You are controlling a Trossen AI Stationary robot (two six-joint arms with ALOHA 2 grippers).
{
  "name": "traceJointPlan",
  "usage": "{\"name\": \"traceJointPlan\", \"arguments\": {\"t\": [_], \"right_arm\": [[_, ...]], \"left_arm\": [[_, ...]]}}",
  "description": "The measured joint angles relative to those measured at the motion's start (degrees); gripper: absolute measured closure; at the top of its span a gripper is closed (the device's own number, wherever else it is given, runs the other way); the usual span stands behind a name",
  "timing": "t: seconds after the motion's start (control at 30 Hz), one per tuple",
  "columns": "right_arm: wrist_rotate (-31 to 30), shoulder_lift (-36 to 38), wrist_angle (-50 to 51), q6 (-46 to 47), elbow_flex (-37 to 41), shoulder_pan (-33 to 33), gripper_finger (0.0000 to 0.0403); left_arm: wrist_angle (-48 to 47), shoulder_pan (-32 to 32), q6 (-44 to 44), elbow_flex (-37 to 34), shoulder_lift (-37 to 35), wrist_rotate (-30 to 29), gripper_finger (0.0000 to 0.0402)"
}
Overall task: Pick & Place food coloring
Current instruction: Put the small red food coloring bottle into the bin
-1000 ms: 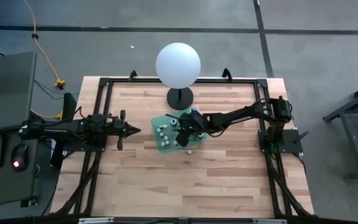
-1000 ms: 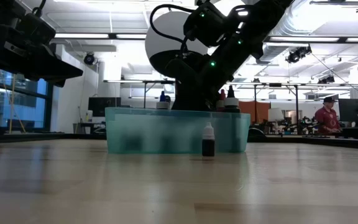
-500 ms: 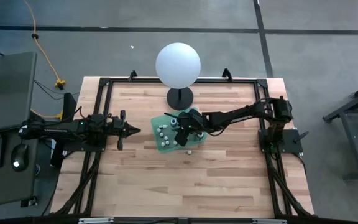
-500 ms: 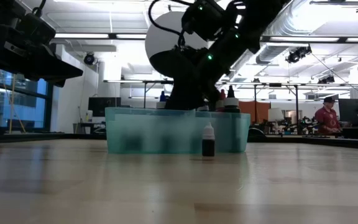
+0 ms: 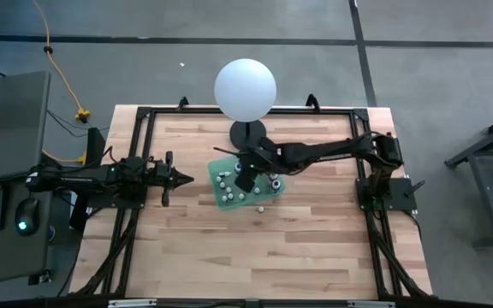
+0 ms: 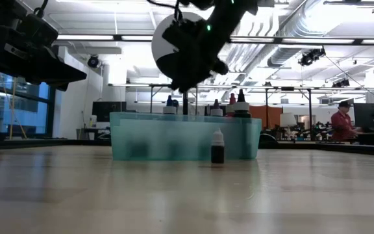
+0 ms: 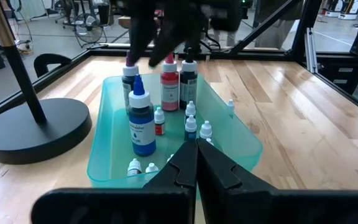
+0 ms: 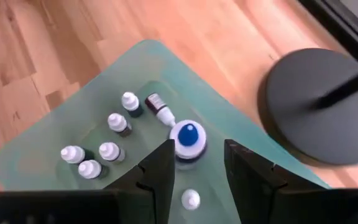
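Observation:
Several tiny whitish food coloring bottles (image 8: 109, 150) stand in a shallow teal tray (image 5: 229, 202) near the table's middle, beside taller blue (image 7: 140, 121), red and dark bottles. One small bottle (image 8: 160, 111) lies on its side. Another small dark bottle (image 6: 217, 146) stands on the wood just outside the tray's near side (image 5: 262, 208). My right gripper (image 8: 197, 152) hangs open above the tray (image 6: 187, 78), over a blue-capped bottle (image 8: 187, 138), and touches nothing. My left gripper (image 7: 195, 158) is shut and waits to the tray's left (image 5: 178, 180).
A big white sphere (image 5: 245, 89) on a black stand (image 8: 322, 106) sits just beyond the tray's far side. A black metal frame (image 5: 144, 115) runs round the table edge. Bare wood (image 5: 255, 257) lies toward the near edge. A person (image 6: 340, 123) is far behind.
My right gripper has risen out of the tray to well above its rim and shifted a little toward the table's left and far side. The bottles and the tray have stayed where they were.

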State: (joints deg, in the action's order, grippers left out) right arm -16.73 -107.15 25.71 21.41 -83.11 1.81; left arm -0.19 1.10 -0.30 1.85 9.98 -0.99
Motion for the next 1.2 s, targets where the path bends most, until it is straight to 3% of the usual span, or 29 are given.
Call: {"name": "traceJointPlan", "arguments": {"t": [0.33,0.6,0.9,1.07,1.2], "right_arm": [[0.14,1.52,25.68,5.54,-13.67,-6.16,0.0273],[-1.22,16.97,31.36,14.31,-7.88,-14.30,0.0274],[-10.63,38.44,15.77,33.96,15.87,-32.09,0.0274],[-14.14,40.68,-0.70,37.41,29.75,-41.40,0.0274],[-18.95,38.06,-13.39,37.62,39.91,-44.41,0.0274]], "left_arm": [[0.00,0.00,-0.01,0.00,0.01,0.00,0.0401],[-0.02,0.00,0.00,0.00,0.02,0.00,0.0401],[-0.02,0.00,0.00,0.00,0.01,0.00,0.0401],[-0.02,0.00,0.00,0.00,0.02,0.00,0.0401],[-0.02,0.00,0.00,0.00,0.00,0.00,0.0401]]}}
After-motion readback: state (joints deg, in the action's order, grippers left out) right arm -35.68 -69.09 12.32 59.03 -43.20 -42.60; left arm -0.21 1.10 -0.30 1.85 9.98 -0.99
